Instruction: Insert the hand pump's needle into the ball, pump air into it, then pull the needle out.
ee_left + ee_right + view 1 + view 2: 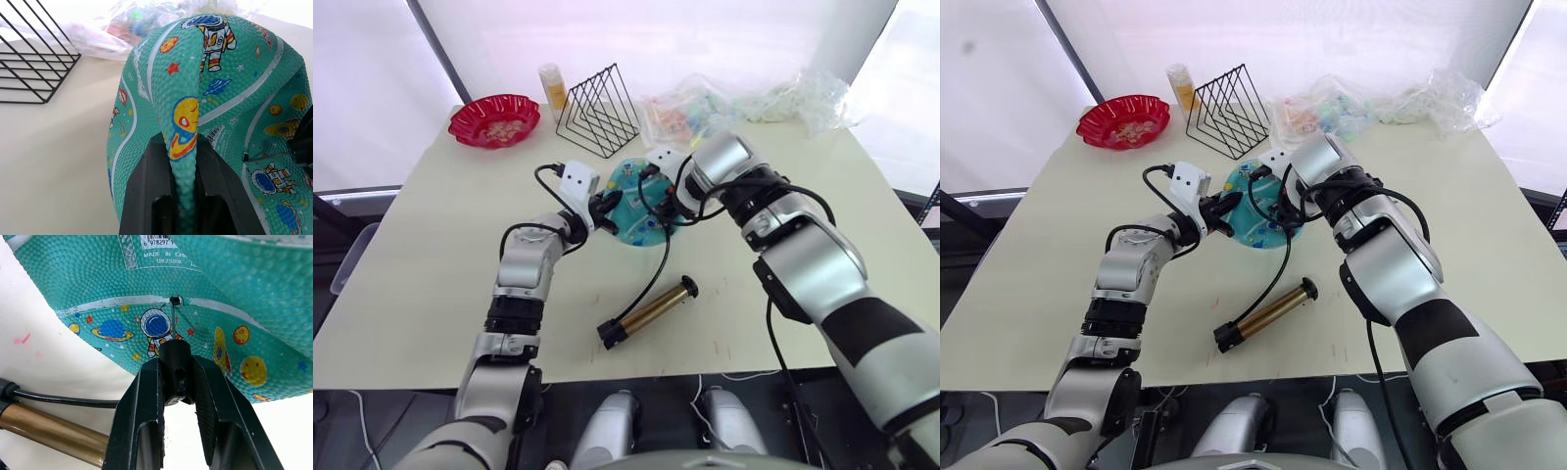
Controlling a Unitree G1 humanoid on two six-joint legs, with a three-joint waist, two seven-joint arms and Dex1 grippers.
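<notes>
Left claw [183,196]: we log it clamped on a pinched fold of the ball [215,98], the two black fingers pressed to either side of the teal rubber. Right claw [176,396]: clamped on the black end fitting of the hose [656,274], with the needle [173,318] rising from that fitting and its tip at the small valve hole in the ball's white stripe; we cannot tell how far it is in. Nearest on the bench [431,294] we list the hand pump [648,313], a bronze-gold cylinder with black end caps, lying on its side on bare surface in front of both arms, touched by neither claw; its thin black hose runs up from the pump's near end to the right claw. Next, mid-bench, the ball itself, deflated and folded, teal with white stripes and astronaut, planet and star prints, held between the two claws. Behind the ball we note a black wire rack [597,113], standing upright. Beside the rack, a small yellow bottle [551,90]. Toward the far left corner, a red scalloped bowl [494,120] holding small pieces we cannot identify. Along the far edge to the right, crumpled clear plastic bags [754,103] with colourful contents.
</notes>
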